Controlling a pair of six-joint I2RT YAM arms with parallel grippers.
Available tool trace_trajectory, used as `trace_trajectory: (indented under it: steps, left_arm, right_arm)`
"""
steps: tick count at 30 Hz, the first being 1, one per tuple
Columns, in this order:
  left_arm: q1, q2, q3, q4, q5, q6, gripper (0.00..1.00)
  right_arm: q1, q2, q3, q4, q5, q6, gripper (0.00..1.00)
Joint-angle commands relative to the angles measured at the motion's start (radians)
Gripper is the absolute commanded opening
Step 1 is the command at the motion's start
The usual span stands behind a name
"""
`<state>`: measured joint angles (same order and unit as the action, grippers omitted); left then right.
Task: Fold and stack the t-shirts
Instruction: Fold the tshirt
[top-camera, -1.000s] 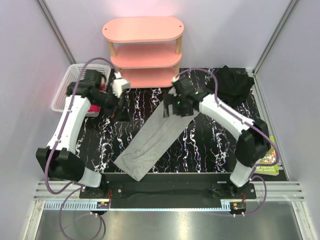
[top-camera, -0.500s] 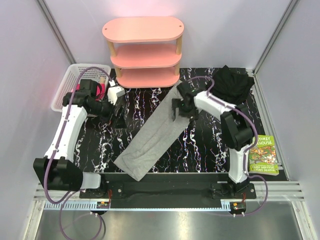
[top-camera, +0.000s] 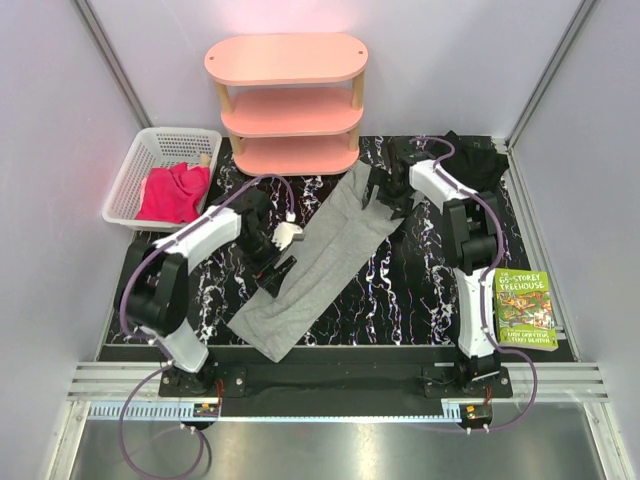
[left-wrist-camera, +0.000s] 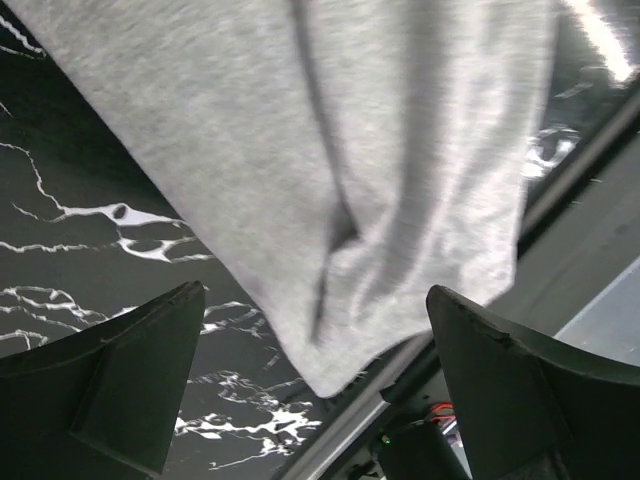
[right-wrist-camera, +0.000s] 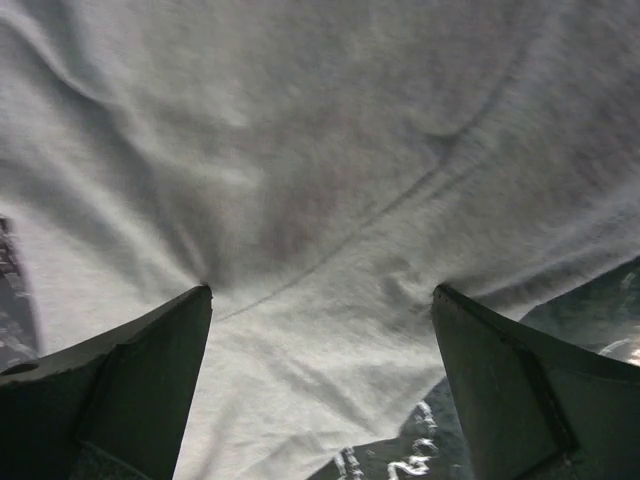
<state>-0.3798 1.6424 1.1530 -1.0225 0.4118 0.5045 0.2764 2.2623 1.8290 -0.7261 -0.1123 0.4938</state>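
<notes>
Your grey t-shirt (top-camera: 315, 265) lies on the tabletop (top-camera: 420, 290) as a long narrow strip, running diagonally from the near edge toward the far right. By the look of it the lengthwise folds are done and the end-over-end fold is the step in hand.

Your left hand (top-camera: 277, 268) sits at the strip's left edge, below the middle. Your right hand (top-camera: 385, 195) is over its far end. Both are spread wide with grey cloth between the fingers, gripping nothing.

Next, lower each hand until the fingers straddle all the layers at the edge, then close before you lift, or the layers may slide apart.

The black t-shirt (top-camera: 478, 165) waits bundled in the far right corner, and the pink one (top-camera: 175, 192) is in the basket (top-camera: 135, 170).
</notes>
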Motion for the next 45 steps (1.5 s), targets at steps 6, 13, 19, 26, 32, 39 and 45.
trace_trajectory:
  steps: [6, 13, 19, 26, 32, 39, 45]
  left_arm:
    - [-0.045, 0.146, 0.028, 0.104, -0.237, -0.006, 0.99]
    - [-0.187, 0.189, -0.007, 0.104, -0.249, -0.014, 0.99]
    - [-0.257, 0.258, 0.04, 0.113, -0.173, -0.037, 0.99]
    - [-0.263, 0.346, 0.157, 0.116, -0.159, -0.047, 0.99]
    - [-0.248, 0.251, 0.178, 0.082, -0.117, -0.049, 0.99]
    - [-0.073, -0.15, 0.224, 0.035, -0.097, -0.073, 0.99]
    - [0.252, -0.443, 0.206, 0.058, -0.091, -0.095, 0.99]
  right_arm:
    - [-0.014, 0.157, 0.147, -0.058, -0.076, 0.026, 1.0]
    - [-0.074, 0.285, 0.376, -0.163, -0.05, -0.003, 1.0]
    - [-0.121, 0.448, 0.681, -0.315, -0.033, -0.02, 1.0]
    - [-0.172, 0.511, 0.783, -0.342, -0.043, -0.012, 1.0]
    - [-0.145, 0.429, 0.786, -0.332, -0.101, -0.076, 1.0]
    - [0.015, 0.189, 0.776, -0.369, 0.029, -0.169, 1.0]
    - [0.281, -0.162, 0.356, -0.339, 0.38, -0.244, 1.0]
